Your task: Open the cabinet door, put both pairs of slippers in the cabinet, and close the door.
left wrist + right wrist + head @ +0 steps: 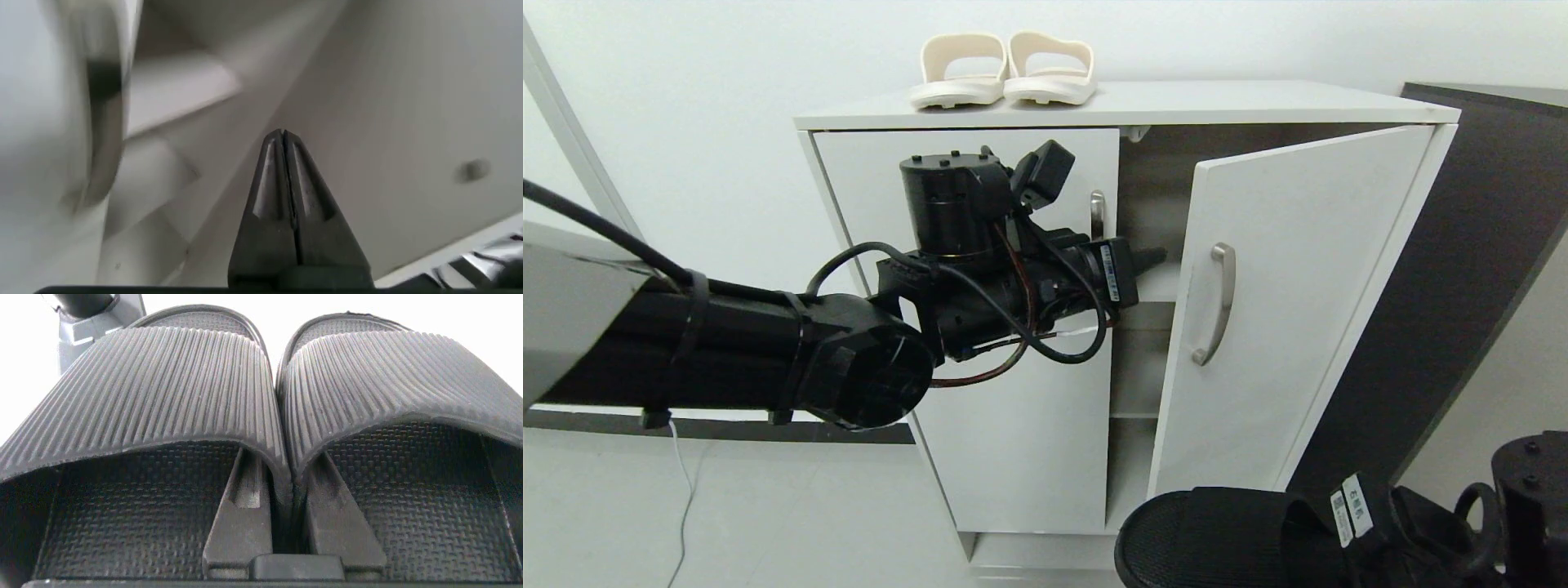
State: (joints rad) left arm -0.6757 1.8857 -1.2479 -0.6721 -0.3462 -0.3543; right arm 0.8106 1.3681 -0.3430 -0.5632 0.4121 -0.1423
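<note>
While the door is only part open, state: right cabinet door (1290,310) swung out partway, left door (1013,441) shut.
Left gripper (1158,256): fingers pressed together, holding nothing, tip at the gap between the two doors, just inside the opening.
Right gripper (279,469): one finger in each black slipper, clamped on the two inner walls where they meet.
Black slippers (1217,531): held low, in front of the cabinet (1258,102) and below the open door.
Beige slippers (1005,73): side by side on the cabinet top, not yet moved.
Risk 1: the gap looks narrow for a side-by-side pair, so they could catch the door edge or its handle (1215,302).
Risk 2: the pinch holds thin walls only, so a knock may drop one slipper.
Risk 3: the left arm sits across the opening, so it could collide with the right arm.
</note>
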